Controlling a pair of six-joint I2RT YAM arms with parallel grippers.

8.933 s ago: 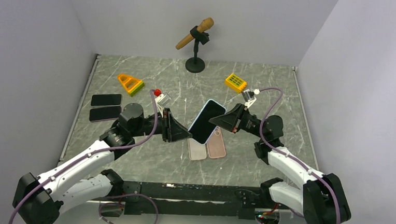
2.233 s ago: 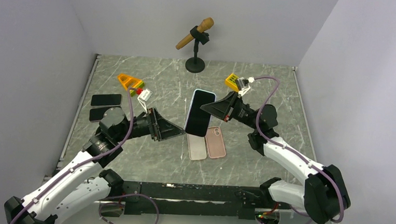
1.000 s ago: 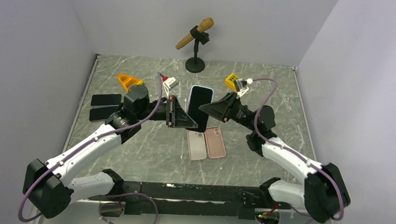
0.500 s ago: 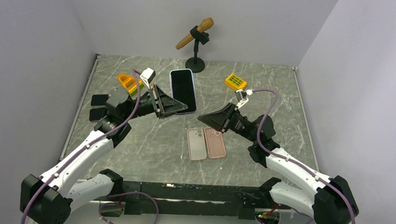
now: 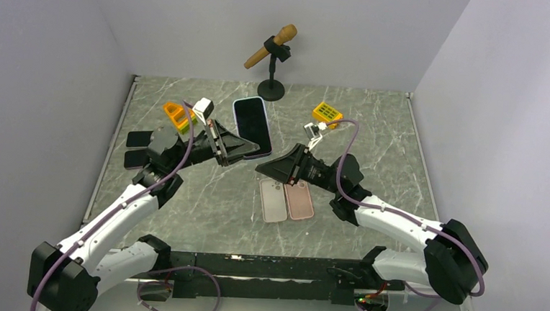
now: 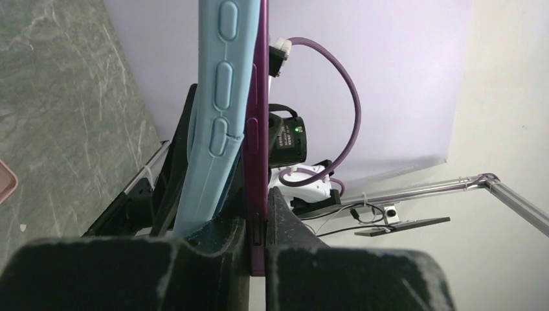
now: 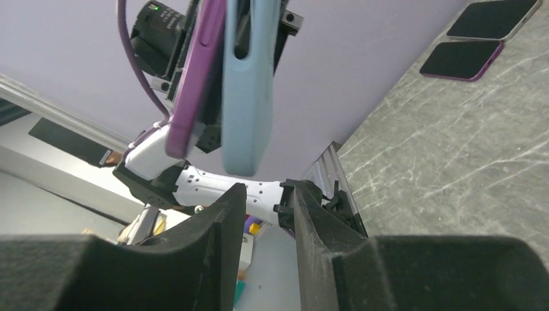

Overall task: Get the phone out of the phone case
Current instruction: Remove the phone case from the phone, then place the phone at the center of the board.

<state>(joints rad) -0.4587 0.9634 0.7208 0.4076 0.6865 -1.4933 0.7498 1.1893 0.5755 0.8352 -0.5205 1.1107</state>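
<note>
Two pinkish phone cases lie on the marble desk (image 5: pixel 381 144), just below the right fingers (image 5: pixel 280 169). A yellow block (image 5: pixel 327 113) sits beyond them. A microphone (image 5: pixel 271 46) stands beyond the left fingers (image 5: pixel 233 147), with two dark phones (image 5: pixel 140 149) well to the left.

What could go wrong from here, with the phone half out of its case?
1. The left gripper pinches only one end of the phone; a sideways tug could twist it loose, high above the table.
2. The blue case is peeled away and seems outside that grip; the right gripper is open and apart, so the case might drop.
</note>
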